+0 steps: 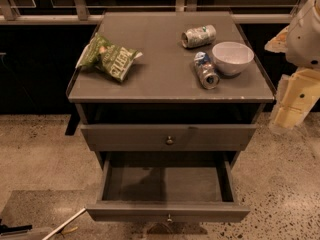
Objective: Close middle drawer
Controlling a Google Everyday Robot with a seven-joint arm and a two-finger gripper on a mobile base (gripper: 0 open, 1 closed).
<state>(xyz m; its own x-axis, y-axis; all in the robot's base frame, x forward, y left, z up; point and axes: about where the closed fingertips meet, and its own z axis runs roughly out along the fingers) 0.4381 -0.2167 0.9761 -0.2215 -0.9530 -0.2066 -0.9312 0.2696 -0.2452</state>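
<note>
The gripper (290, 106) is seen at the right edge of the frame, as pale cream segments hanging beside the cabinet's (150, 91) right corner. It is open, and nothing is seen held in it. It is kept clear of the cabinet and touches none of it. Above it, in the upper right corner, a rounded white arm housing (307, 34) is cut off by the frame edge, so the arm is shown reaching down from the upper right towards the cabinet's side.

The middle drawer (210, 213) is found at the bottom centre of the frame, pulled far out towards the camera, well apart from the gripper. Its grey floor and side walls are exposed, and its small round knob (169, 217) is seen on the flat front. Above it, the upper drawer (125, 136) is drawn out only slightly, with a dark gap left under the cabinet top.

On the cabinet top, a green snack bag (107, 58) is laid at the left. At the right, a silver can (198, 36) is laid on its side, with a white bowl (232, 57) below it and a blue-and-silver can (206, 70) tipped over just beside the bowl. A speckled floor (40, 149) is seen around the cabinet.
</note>
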